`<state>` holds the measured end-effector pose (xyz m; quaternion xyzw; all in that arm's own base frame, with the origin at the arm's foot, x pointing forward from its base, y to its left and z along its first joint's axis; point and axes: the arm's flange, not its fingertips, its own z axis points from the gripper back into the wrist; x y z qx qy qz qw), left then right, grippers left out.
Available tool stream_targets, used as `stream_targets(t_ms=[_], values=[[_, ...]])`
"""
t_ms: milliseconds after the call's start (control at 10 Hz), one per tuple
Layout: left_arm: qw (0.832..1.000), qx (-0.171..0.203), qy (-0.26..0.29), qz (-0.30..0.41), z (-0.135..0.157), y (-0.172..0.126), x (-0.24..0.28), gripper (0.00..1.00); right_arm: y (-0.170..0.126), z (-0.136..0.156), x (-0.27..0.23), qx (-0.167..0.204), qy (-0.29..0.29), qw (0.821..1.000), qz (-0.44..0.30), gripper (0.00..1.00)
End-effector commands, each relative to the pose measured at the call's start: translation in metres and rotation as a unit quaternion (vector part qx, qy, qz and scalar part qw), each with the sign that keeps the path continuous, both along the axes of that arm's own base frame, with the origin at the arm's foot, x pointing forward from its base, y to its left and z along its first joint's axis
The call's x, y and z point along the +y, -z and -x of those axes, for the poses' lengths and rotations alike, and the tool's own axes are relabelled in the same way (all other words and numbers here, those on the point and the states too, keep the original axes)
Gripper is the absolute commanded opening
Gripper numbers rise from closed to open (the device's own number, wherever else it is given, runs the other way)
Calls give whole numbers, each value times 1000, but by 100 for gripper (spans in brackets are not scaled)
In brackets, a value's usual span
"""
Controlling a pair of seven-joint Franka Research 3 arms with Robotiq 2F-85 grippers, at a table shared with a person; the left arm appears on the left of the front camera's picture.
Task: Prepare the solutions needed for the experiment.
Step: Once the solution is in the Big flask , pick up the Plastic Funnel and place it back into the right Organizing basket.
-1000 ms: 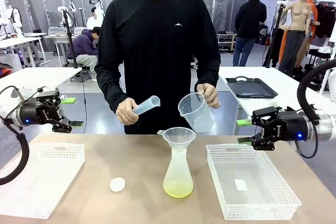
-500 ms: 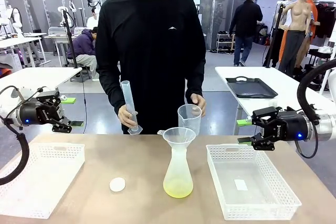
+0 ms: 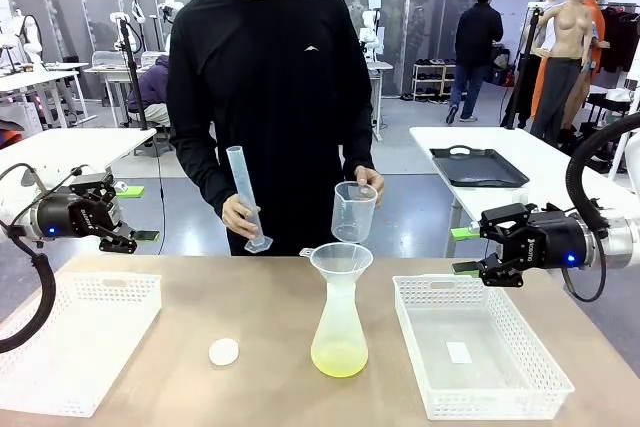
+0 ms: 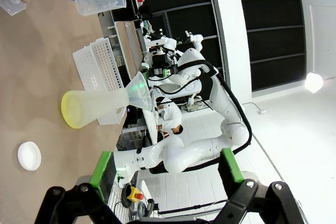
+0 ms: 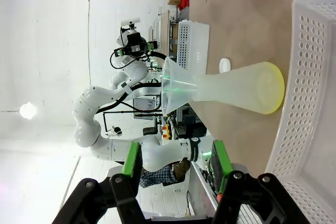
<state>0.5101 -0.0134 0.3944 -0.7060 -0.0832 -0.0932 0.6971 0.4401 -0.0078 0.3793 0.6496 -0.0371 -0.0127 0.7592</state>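
Cylinder (image 3: 243,192) has gone from tilted to upright in the person's hand; beaker (image 3: 354,212) now is held upright behind the flask. Solution (image 3: 339,358): shallow yellow layer in the flask (image 3: 339,322), mid-table. Left gripper (image 3: 138,214) wide, right gripper (image 3: 464,251) parted — both empty.

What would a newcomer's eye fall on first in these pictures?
The flask with a funnel stands at the middle of the table, a shallow yellowish solution in its bottom. Behind it, a person holds a measuring cylinder and a clear beaker above the far edge. The left gripper and the right gripper hang open at either side.
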Motion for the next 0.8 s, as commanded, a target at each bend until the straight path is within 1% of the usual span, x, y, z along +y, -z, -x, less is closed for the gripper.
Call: stream_targets(t_ms=[0,100,200,400,500,600,700], values=[[1000,-1,3,4,1,-1,0,100,0,0,0,0,0,1000,0,67],[1000,-1,3,4,1,-1,0,100,-18,6,2,-10,23,999,45,67],[1000,-1,3,4,1,-1,0,100,-35,12,7,-29,30,997,72,67],[1000,-1,3,4,1,-1,0,100,-65,21,17,-29,32,991,130,67],[1000,-1,3,4,1,-1,0,100,-84,25,25,-38,31,986,161,67],[1000,-1,3,4,1,-1,0,100,-99,27,32,-50,42,976,208,67],[1000,-1,3,4,1,-1,0,100,-112,29,41,-53,35,967,246,67]])
